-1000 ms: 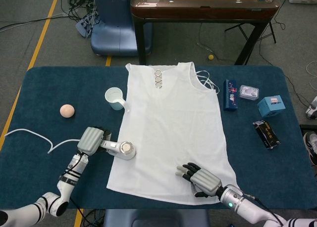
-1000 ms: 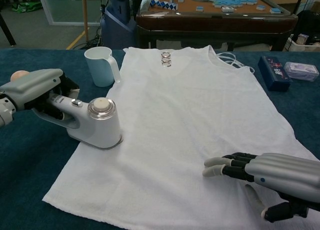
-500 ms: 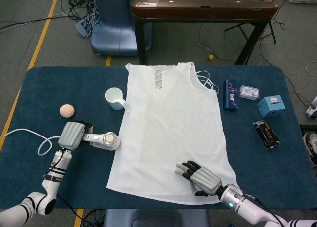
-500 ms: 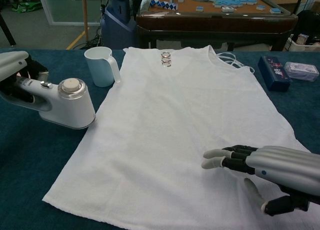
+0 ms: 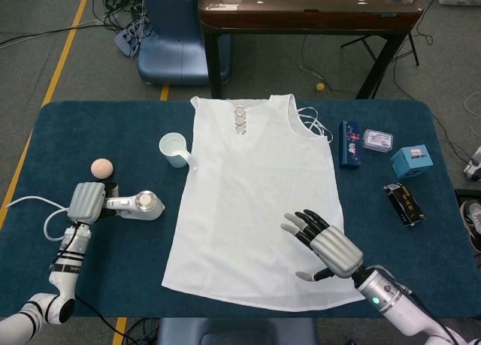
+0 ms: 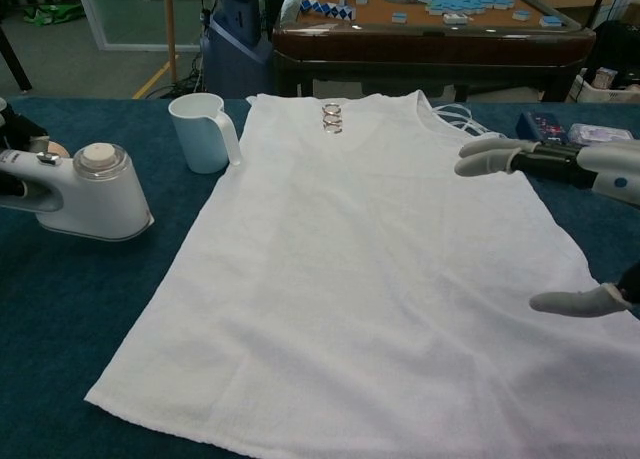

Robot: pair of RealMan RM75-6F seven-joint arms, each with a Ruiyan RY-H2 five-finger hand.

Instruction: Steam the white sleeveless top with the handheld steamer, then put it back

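The white sleeveless top (image 5: 259,195) (image 6: 350,269) lies flat in the middle of the blue table, neckline at the far side. Left of its edge, the white handheld steamer (image 5: 143,205) (image 6: 90,194) is held just above the bare cloth, clear of the top. My left hand (image 5: 86,202) grips its handle; in the chest view only the edge of that hand (image 6: 12,144) shows. My right hand (image 5: 327,247) (image 6: 565,219) hovers above the top's lower right part, fingers spread and holding nothing.
A white cup (image 5: 174,149) (image 6: 203,131) stands just left of the top's shoulder. A peach ball (image 5: 101,167) lies far left, with the steamer's white cord (image 5: 30,206) nearby. A dark blue box (image 5: 349,143), a clear case (image 5: 377,140), a light blue box (image 5: 411,161) and a black box (image 5: 403,203) sit at right.
My left hand has carried the steamer leftward off the top and over the bare table. My right hand has lifted off the fabric and risen, with its fingers spread.
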